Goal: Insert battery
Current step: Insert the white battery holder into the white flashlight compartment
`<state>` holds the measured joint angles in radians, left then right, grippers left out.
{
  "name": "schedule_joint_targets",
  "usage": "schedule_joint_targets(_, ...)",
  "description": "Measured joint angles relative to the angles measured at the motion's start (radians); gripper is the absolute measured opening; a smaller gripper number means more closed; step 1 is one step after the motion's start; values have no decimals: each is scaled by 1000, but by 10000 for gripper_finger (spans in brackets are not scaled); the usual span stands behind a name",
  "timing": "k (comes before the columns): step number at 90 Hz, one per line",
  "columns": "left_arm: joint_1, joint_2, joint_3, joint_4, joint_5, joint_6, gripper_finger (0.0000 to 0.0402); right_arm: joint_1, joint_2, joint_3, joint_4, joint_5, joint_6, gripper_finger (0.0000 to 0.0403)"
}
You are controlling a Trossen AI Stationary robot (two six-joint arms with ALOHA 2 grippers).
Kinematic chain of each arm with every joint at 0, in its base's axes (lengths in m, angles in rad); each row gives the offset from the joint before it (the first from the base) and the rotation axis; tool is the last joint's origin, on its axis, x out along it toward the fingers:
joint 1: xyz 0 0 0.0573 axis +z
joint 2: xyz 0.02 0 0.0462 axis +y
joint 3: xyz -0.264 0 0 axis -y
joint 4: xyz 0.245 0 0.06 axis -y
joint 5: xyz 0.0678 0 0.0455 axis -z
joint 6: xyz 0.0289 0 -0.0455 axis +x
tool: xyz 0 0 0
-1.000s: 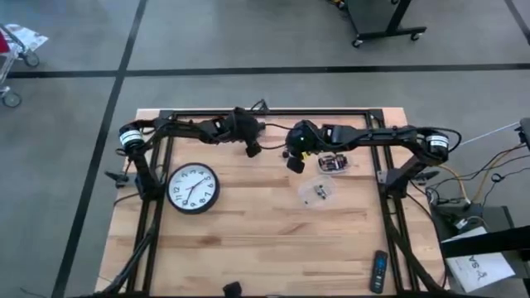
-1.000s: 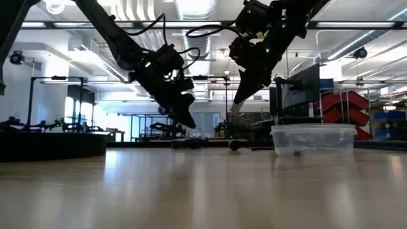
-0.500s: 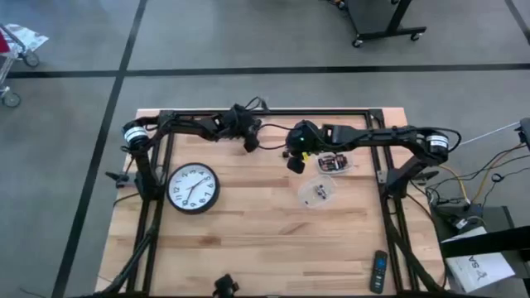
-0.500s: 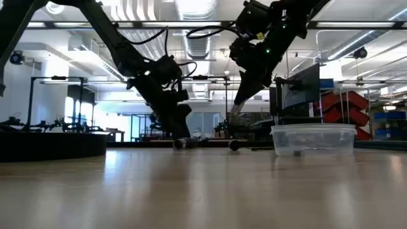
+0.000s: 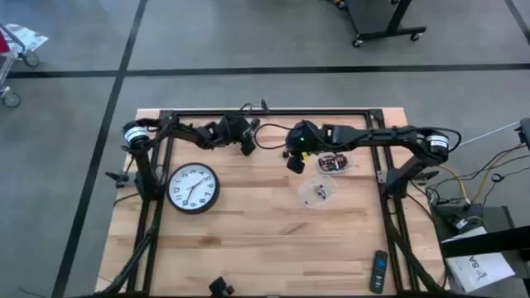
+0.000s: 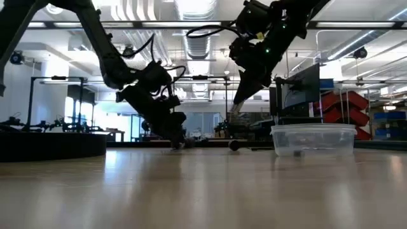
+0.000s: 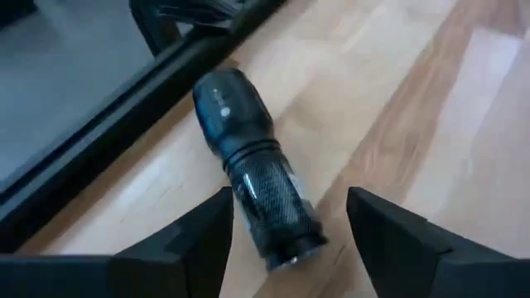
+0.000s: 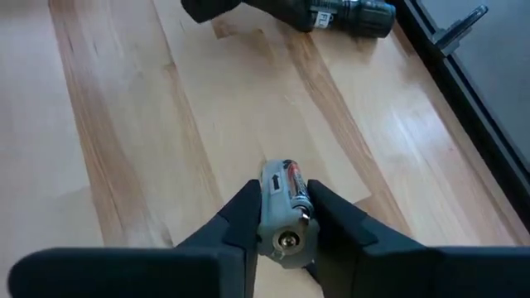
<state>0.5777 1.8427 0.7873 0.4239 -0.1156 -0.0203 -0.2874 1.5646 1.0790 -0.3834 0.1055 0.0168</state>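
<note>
A black flashlight [image 7: 252,186] lies on its side on the wood table near the far edge frame, also seen in the right wrist view [image 8: 331,12]. My left gripper [image 7: 286,228] is open and low over it [image 6: 170,137], one finger on each side of the flashlight's near end; whether they touch it I cannot tell. My right gripper [image 8: 283,217] hangs above the table's middle [image 5: 294,161], shut on the battery [image 8: 281,203], a grey cylinder with an orange-red label. My right gripper pinches the battery's two sides [image 8: 267,207] between its two fingers. The battery lies along the fingers, its metal end [image 8: 286,241] toward the wrist. It is lifted clear of the table, the fingers slanting down.
A wall clock [image 5: 193,188] lies on the table's left part. Two clear plastic containers [image 5: 317,190] [image 5: 334,163] with small parts stand right of the right gripper. A remote [image 5: 378,271] lies at the near right corner. Black frame rails [image 5: 265,112] edge the table.
My left gripper has gone down to the table and a little toward the table's left and far edge, ending low over the flashlight. My right gripper has kept still with the battery.
</note>
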Motion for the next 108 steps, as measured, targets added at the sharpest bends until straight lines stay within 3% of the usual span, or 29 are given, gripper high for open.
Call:
schedule_joint_targets(29,-2,7,-3,19,-126,-39,161,13,0,0,1,0,13,60)
schedule_joint_targets(64,-11,-27,-10,-41,-106,11,8,59,0,0,-1,0,33,60)
schedule_joint_targets(75,-41,-48,-15,-159,-27,-9,6,71,0,0,-6,0,39,66)
schedule_joint_targets(108,-210,-110,-17,-379,-16,-117,3,85,0,0,-9,2,43,68)
